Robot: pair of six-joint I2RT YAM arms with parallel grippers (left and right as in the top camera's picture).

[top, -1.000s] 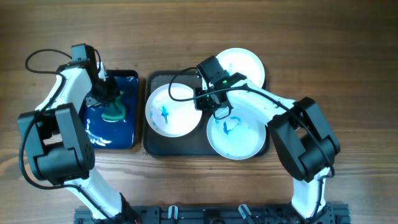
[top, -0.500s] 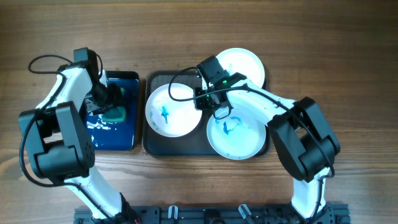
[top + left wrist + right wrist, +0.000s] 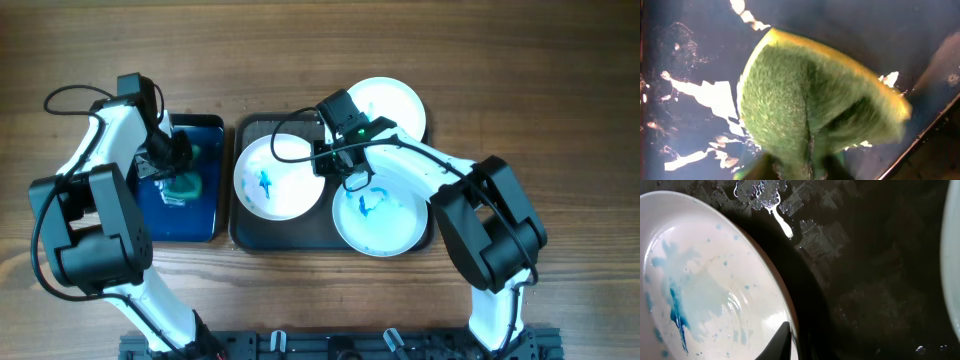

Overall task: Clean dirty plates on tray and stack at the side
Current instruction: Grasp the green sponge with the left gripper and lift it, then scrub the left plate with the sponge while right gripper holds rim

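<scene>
Three white plates smeared with blue are in view. One plate [image 3: 278, 178] lies on the left of the dark tray [image 3: 245, 225], a second [image 3: 382, 212] overlaps the tray's right side, and a third [image 3: 392, 103] is at the tray's back right corner. My right gripper [image 3: 335, 166] is shut on the right rim of the left plate [image 3: 705, 295], with one finger [image 3: 781, 341] on top of the rim. My left gripper [image 3: 168, 162] is shut on a green and yellow sponge [image 3: 184, 186] and holds it in the blue basin [image 3: 205, 215]. The sponge [image 3: 810, 100] fills the middle of the left wrist view.
The blue basin holds water that glints [image 3: 715, 97] and stands just left of the tray. The tray floor [image 3: 880, 280] is wet. Bare wooden table [image 3: 560, 80] lies behind, in front of and to both sides of the tray and basin.
My left gripper has shifted slightly with the sponge inside the basin. My right gripper and the plates have not moved.
</scene>
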